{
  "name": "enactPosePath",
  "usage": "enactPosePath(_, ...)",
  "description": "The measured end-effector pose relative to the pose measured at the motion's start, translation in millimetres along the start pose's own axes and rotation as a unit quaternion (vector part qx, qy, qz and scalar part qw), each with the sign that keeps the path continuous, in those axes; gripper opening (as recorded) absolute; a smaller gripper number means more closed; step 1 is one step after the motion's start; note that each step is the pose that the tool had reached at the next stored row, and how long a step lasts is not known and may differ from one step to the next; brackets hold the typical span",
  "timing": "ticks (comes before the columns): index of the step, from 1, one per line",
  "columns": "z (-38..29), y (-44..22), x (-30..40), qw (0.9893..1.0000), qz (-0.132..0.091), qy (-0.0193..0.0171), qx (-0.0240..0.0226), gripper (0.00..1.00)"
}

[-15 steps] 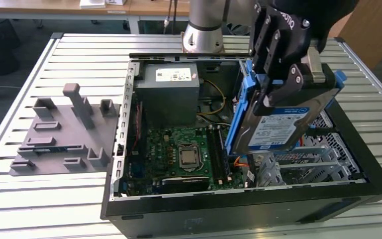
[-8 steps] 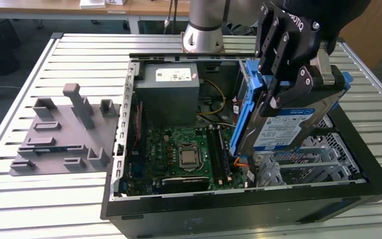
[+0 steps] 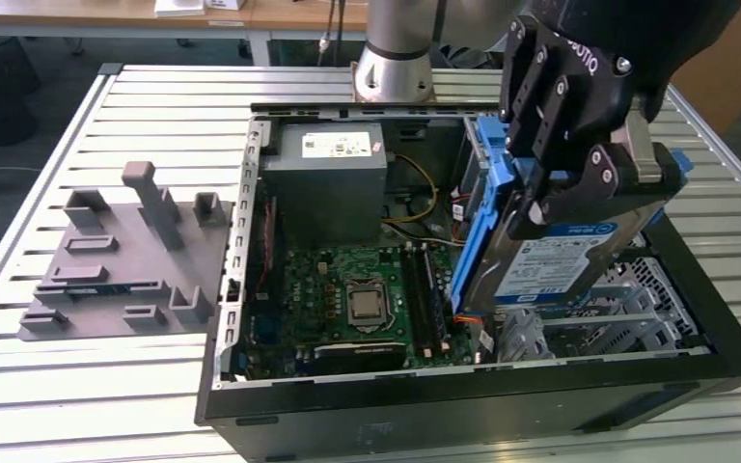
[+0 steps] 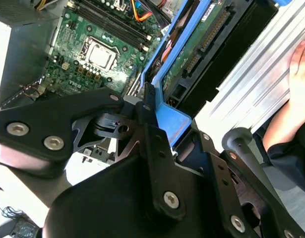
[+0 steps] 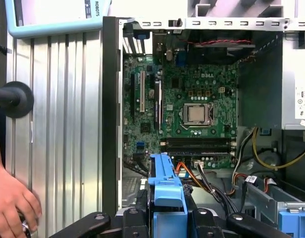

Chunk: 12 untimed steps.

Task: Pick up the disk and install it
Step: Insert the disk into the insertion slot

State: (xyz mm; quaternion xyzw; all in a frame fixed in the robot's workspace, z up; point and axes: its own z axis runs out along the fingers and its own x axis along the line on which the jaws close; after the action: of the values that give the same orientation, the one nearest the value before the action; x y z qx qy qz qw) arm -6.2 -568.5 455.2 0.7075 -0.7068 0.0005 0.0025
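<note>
The end effector grips the disk by its blue bracket. It holds the disk on edge and tilted over the open case, to the exterior view's right of the motherboard. The case lies on the desk. A person's hand is over the desk beside the case.

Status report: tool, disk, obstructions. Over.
Tool shut on disk, gripping blue carrier. Disk on edge over open case, not seated. Cables below; hand on table beside case.
</note>
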Motion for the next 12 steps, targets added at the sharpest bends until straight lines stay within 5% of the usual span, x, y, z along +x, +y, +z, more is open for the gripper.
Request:
enactPosePath(8,1.9,-26.3,0.1,1.0,0.0,0.0002,0.0,0.36)
enactPosePath(12,2.3,-33.8,-0.1,1.0,0.0,0.0002,0.0,0.36)
